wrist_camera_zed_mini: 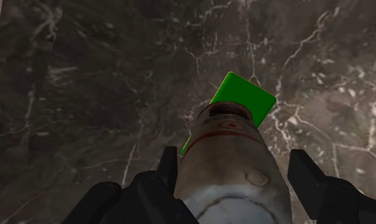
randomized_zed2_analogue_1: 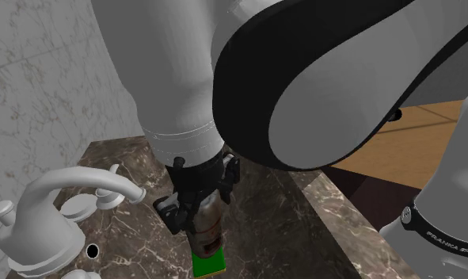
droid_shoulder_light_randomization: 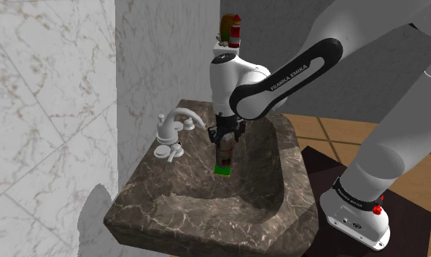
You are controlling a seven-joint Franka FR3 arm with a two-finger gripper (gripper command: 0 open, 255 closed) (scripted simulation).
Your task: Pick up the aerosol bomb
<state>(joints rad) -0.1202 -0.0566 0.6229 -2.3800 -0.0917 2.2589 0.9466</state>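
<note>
Holds the tan spray can [wrist_camera_zed_mini: 224,137] clasped in the hand [wrist_camera_zed_mini: 236,162], dark end [wrist_camera_zed_mini: 243,95] down, low over the dark marble sink [droid_shoulder_light_randomization: 170,219] near the tap [droid_shoulder_light_randomization: 173,120]. Looks like grasp made, lift pending. Calls next for a straight rise, keeping the grip firm.

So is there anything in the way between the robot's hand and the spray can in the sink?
Nope, nothing I can see. The gripper is right around the spray can, whose dark end points at the green block in the dark marble sink.
</note>
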